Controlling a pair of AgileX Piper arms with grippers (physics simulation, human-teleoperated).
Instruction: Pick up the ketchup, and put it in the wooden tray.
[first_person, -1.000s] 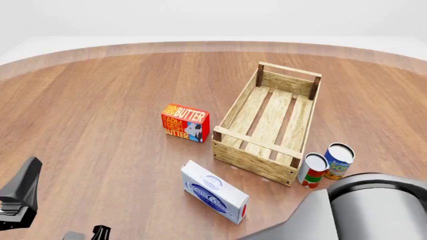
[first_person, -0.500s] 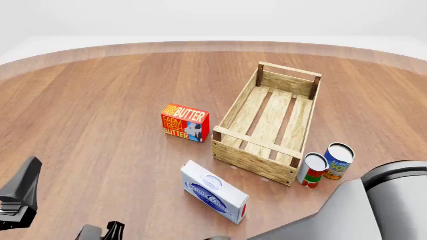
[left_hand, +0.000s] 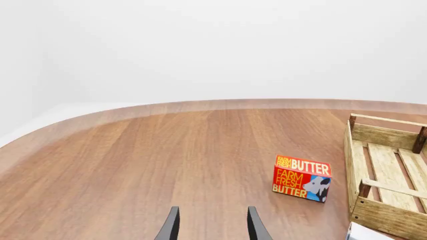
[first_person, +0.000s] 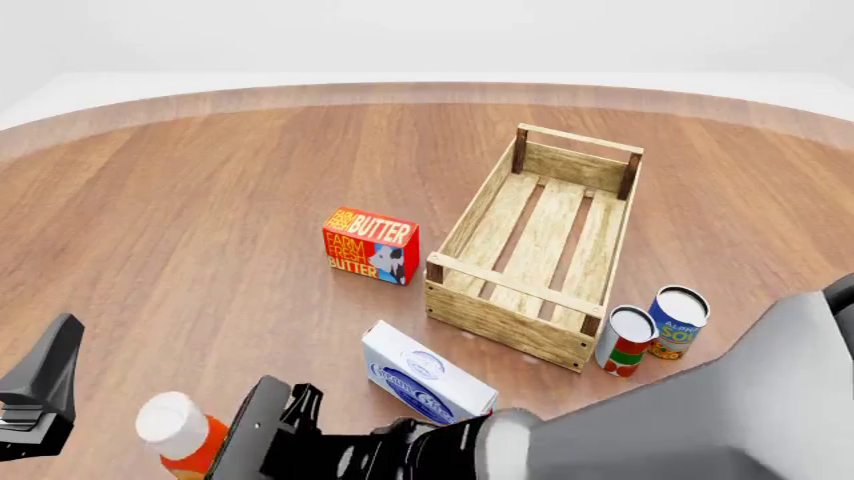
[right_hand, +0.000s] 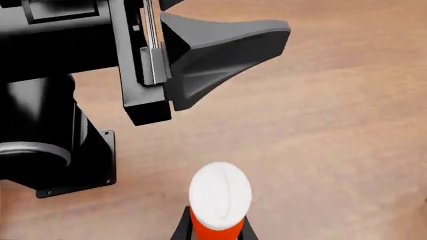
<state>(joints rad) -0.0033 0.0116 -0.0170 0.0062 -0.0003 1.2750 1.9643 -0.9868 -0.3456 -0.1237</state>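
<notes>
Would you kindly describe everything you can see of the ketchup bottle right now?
The ketchup bottle is a slim red-orange squeeze bottle with a rounded white cap; it looks like smooth plastic. Only the cap and shoulder show, and no label can be made out. It stands roughly upright at the near left of the table, far from the wooden tray. The right gripper has a finger on either side of its neck; firm contact cannot be confirmed.

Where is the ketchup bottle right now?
In the front view the ketchup is at the near left edge, between the right gripper's fingers, left of the white box and far from the wooden tray.
</notes>
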